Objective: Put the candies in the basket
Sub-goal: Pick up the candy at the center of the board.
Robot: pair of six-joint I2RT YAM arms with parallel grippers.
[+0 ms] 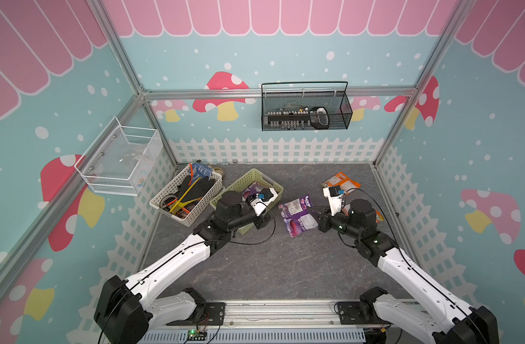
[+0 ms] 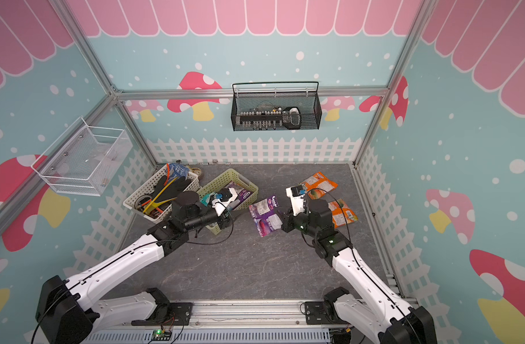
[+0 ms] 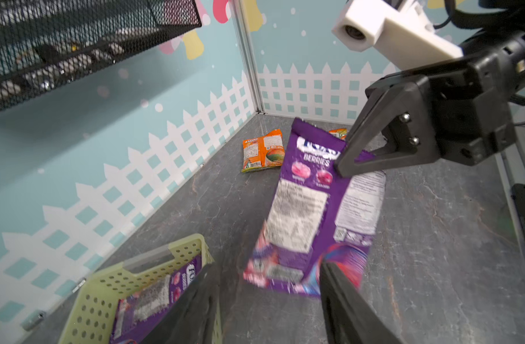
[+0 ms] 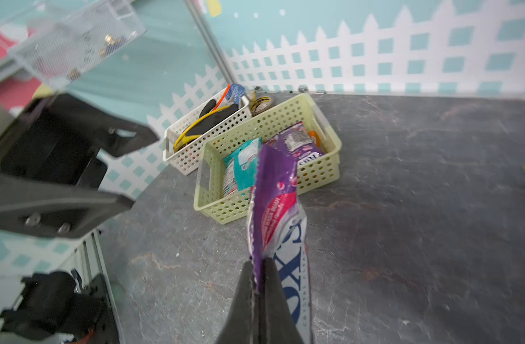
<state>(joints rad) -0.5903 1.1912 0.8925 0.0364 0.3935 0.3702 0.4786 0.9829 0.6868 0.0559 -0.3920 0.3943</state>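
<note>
Candies: right fingers (image 4: 259, 269) pinch the purple bag's (image 4: 277, 205) edge for carrying to the basket (image 4: 285, 119); left fingers (image 3: 265, 268) parted, empty.

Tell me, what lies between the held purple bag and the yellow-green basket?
Only bare grey tabletop, seen in the right wrist view; the right gripper pinches the purple bag just short of the yellow-green basket.

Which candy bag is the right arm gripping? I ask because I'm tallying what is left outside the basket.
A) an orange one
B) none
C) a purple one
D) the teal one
C: in the right wrist view the right gripper is pinched shut on the edge of a purple candy bag, short of the yellow-green basket, where the teal bag already lies.
</note>
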